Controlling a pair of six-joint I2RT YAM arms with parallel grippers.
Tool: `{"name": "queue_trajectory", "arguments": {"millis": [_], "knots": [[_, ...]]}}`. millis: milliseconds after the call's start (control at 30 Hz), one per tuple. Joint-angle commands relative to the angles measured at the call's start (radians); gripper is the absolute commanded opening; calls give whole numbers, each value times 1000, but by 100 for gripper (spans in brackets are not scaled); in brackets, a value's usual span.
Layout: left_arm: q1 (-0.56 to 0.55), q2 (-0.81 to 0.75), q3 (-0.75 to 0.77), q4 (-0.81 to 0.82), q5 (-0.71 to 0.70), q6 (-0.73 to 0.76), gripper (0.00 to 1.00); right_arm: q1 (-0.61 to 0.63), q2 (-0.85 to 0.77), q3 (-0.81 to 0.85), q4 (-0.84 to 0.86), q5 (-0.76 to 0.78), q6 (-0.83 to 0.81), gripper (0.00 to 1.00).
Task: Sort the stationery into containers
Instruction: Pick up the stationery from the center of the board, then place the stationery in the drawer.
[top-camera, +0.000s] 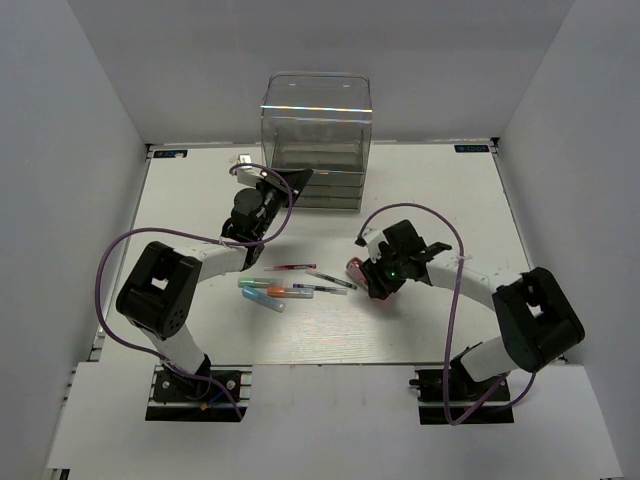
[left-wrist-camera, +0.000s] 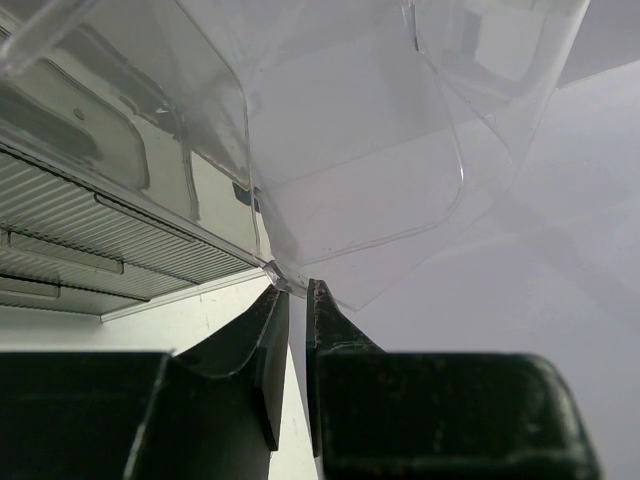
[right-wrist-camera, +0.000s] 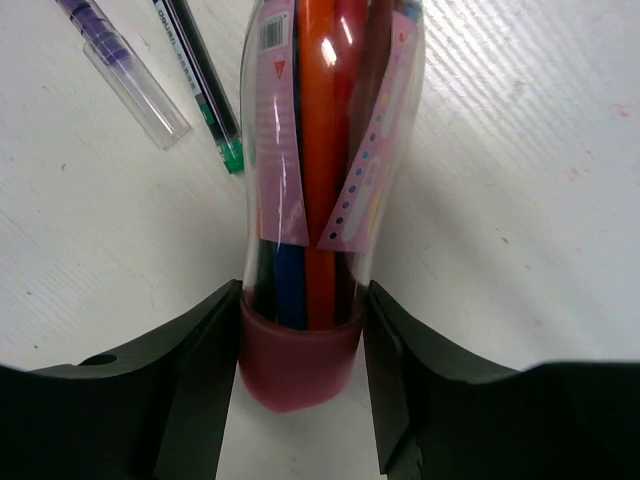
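The left gripper (left-wrist-camera: 297, 290) is up at the lower left front corner of the clear organiser (top-camera: 318, 130), which stands at the far middle of the table (top-camera: 440, 200). Its fingers are drawn almost together with their tips at the corner of a clear plastic panel; I cannot tell whether they pinch it. Nearer, between the two arms, loose pens lie flat on the table: a teal marker (top-camera: 258, 283), an orange marker (top-camera: 283, 291), a red pen (top-camera: 290, 267), a purple pen (right-wrist-camera: 120, 70) and a dark pen (right-wrist-camera: 205, 90) with a green tip. Just right of them lies the pink tube (right-wrist-camera: 320, 150), clear-walled and full of coloured pens. The right gripper (right-wrist-camera: 300, 300) clasps it, one finger pressed to each side of its dark red cap end.
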Motion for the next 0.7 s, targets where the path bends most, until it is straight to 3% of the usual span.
{"name": "queue_trajectory", "arguments": {"millis": [0,200,667], "knots": [[-3,-60,33,58,10,23,10,-6,-116,12,17,34,-60,0],[-3,-60,33,58,19,23,10,-1,-176,49,199,123,-239,0],[-3,-60,33,58,28,32,10,19,-9,219,617,309,-601,0]]}}
